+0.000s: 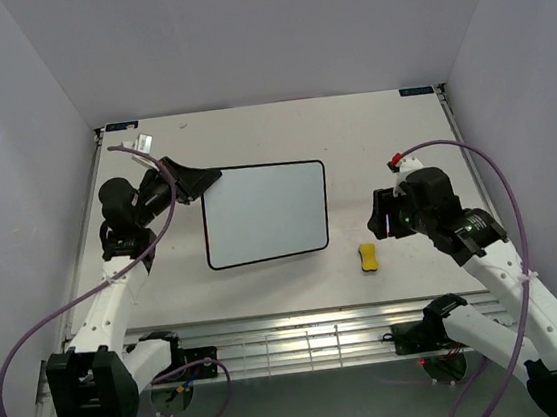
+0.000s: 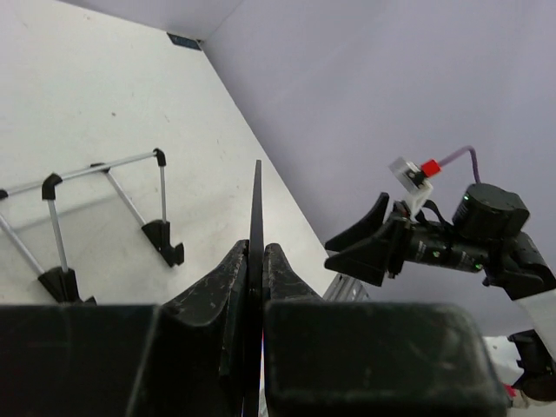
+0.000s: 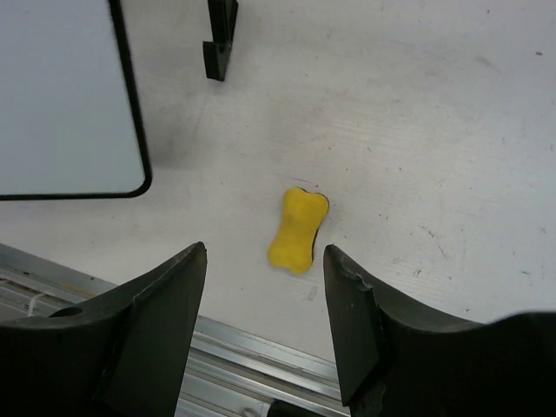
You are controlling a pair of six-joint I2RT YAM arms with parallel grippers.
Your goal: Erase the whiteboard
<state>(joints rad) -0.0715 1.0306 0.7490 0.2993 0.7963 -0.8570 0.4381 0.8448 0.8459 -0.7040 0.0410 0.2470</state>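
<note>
The whiteboard (image 1: 266, 213) faces up in the middle of the table, its surface blank white inside the thin black frame. My left gripper (image 1: 205, 182) is shut on its left edge. The left wrist view shows the whiteboard (image 2: 257, 204) edge-on as a thin dark line pinched inside my left gripper (image 2: 254, 252). My right gripper (image 1: 378, 215) hovers open to the right of the board, empty. In the right wrist view, the board's corner (image 3: 61, 95) sits at upper left, and my right gripper (image 3: 265, 256) hangs just short of the yellow eraser (image 3: 298, 228).
The yellow eraser (image 1: 368, 257) lies on the table near the board's lower right corner. A wire stand (image 2: 104, 204) with black feet lies on the table under the board; one foot (image 3: 220, 35) shows past the board's edge. A slatted metal rail (image 1: 294, 343) runs along the near edge.
</note>
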